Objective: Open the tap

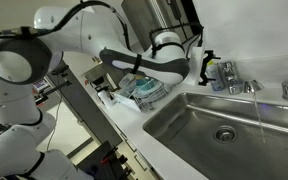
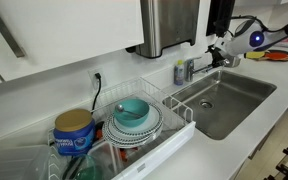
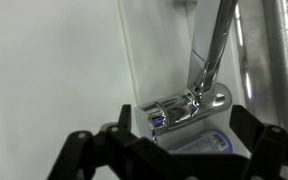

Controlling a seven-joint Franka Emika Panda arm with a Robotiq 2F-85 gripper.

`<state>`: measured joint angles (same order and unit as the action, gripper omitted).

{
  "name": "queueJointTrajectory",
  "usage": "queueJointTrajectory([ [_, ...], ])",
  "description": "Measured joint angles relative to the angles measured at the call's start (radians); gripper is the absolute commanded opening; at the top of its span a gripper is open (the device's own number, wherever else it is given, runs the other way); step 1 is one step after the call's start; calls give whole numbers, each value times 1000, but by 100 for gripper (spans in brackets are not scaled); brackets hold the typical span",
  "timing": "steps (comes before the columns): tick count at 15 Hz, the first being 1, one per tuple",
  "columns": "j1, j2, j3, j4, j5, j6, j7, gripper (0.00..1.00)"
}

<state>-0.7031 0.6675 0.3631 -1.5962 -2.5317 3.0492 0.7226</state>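
The tap [image 2: 191, 68] stood on the counter at the back rim of the steel sink [image 2: 234, 95], at about 10 o'clock from the basin in an exterior view. It sat just under a grey wall dispenser [image 2: 170, 25]. In an exterior view [image 1: 231, 78] its chrome body sat at 12 o'clock of the sink [image 1: 189, 120], and a thin pale streak ran from the spout down toward the drain.

The arm [image 1: 169, 48] reached from the robot's base across a dish rack [image 1: 136, 90], its forearm nearly level and its wrist bent toward the tap. The gripper [image 1: 206, 63] hung right at the tap's handles; in an exterior view [image 2: 219, 50] it came in from 2 o'clock of the tap.

In the wrist view the gripper [image 3: 179, 138] had its two dark fingers [image 3: 84, 150] spread wide at the bottom edge. The tap's stubby chrome handle [image 3: 184, 108] lay between them at 12 o'clock. Nothing was clamped, and whether a finger touched the metal could not be told.

A small container stood at 9 o'clock of the tap, and its blue label carried print too small to read. A tub [image 2: 74, 135] in the rack also wore a blue label, equally unreadable.
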Motion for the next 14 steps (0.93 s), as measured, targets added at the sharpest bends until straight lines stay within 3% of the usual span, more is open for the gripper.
queueJointTrajectory([
  [5,-133,-219,48,-237,-21,86,70,100],
  [10,-311,-413,216,-425,-68,154,147,100],
  [14,-426,-508,340,-495,-68,175,173,100],
])
